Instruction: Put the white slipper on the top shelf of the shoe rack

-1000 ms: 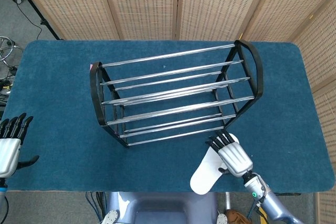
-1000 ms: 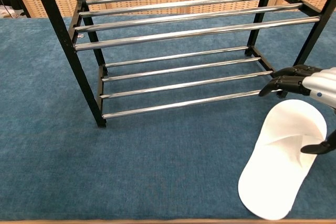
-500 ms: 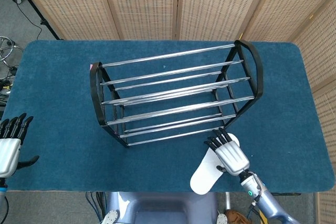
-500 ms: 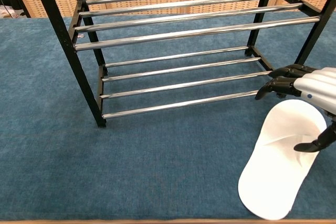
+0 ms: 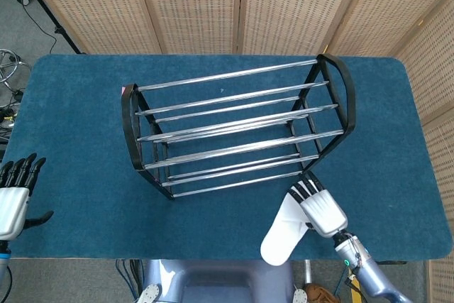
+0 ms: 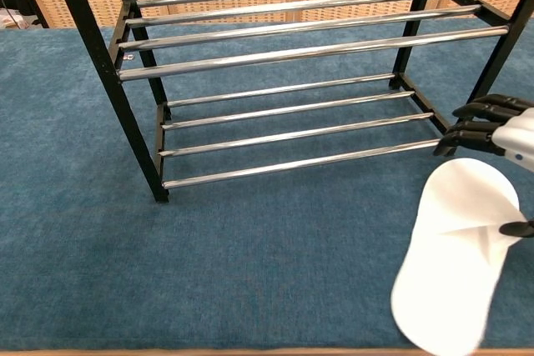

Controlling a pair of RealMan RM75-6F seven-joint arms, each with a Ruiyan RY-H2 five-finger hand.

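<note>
Bright, even, diffuse light in both views; shadows faint. Mild glare streaks along the chrome bars of the black-framed shoe rack. Both views sharp, no motion blur; chest view slightly wide-angle at edges.

One slipper. One rack, three shelves. Two hands: left, right. One table.
</note>
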